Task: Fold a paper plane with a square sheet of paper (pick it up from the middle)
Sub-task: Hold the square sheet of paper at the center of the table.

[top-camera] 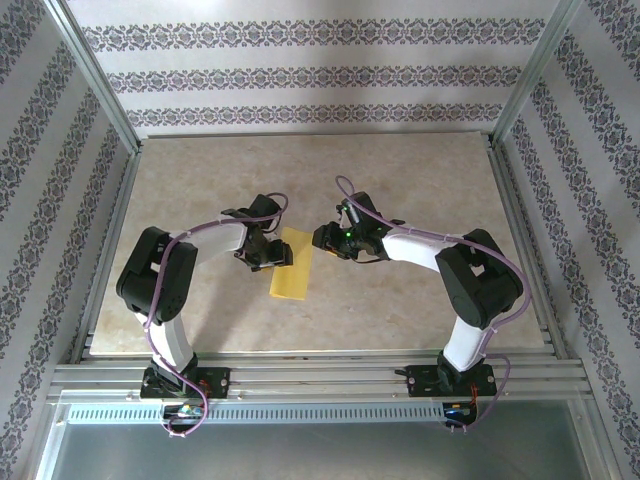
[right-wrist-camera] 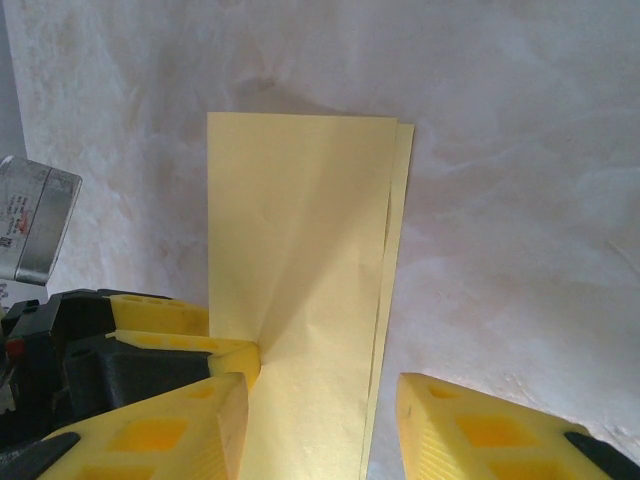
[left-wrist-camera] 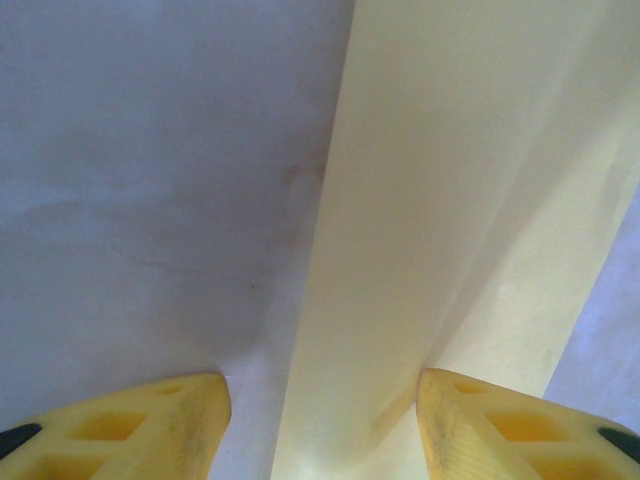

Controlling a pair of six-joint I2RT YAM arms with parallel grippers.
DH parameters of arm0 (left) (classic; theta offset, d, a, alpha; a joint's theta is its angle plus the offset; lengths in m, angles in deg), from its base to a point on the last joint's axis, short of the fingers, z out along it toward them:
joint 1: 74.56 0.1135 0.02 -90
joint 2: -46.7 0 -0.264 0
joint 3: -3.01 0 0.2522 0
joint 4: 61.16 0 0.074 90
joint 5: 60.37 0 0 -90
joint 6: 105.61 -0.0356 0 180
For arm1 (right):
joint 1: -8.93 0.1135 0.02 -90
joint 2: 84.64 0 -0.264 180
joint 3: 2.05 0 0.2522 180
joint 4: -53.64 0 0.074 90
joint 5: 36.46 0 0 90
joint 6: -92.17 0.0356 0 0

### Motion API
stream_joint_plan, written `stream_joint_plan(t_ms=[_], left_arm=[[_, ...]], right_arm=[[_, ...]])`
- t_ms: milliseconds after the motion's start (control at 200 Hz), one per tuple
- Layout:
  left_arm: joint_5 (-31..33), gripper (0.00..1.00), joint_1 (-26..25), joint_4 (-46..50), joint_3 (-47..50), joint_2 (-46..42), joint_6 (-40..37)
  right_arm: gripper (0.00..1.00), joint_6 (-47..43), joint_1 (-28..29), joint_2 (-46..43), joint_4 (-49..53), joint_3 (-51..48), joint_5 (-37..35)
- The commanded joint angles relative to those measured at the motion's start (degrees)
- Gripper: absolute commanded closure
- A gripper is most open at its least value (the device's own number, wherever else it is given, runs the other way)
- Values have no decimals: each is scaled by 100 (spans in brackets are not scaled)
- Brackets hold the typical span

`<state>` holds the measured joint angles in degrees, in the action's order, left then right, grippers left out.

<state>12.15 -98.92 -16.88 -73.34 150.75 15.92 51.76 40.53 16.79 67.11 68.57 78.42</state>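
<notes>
The top view is bright and even, and the soft light seems to come from above; the arms (top-camera: pixel 165 280) throw only weak, short shadows on the table (top-camera: pixel 400 310). It is sharp, but the frame posts (top-camera: pixel 97 80) lean outward at the edges. The left wrist view is dimmer, with a cold bluish tint. There the table looks blurred and the paper (left-wrist-camera: pixel 440 200) pale and washed out, with a soft shadow along its fold. The right wrist view is bright and sharp; the paper (right-wrist-camera: pixel 300 250) is clear yellow, with a dark shadow at its far edge.
</notes>
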Motion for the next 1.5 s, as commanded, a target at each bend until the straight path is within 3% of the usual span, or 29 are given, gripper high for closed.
stream_joint_plan(t_ms=[0,455,954,1494], left_arm=[[174,43,-205,258,269,586,64],[297,42,-262,433,170,812,-278],[464,42,-271,457,159,933,25],[446,43,-271,456,199,1004,11]], right_arm=[[55,35,-22,112,-67,-35,-54],[55,35,-4,202,-67,31,-35],[58,62,79,261,-52,107,16],[86,299,465,806,34,572,183]])
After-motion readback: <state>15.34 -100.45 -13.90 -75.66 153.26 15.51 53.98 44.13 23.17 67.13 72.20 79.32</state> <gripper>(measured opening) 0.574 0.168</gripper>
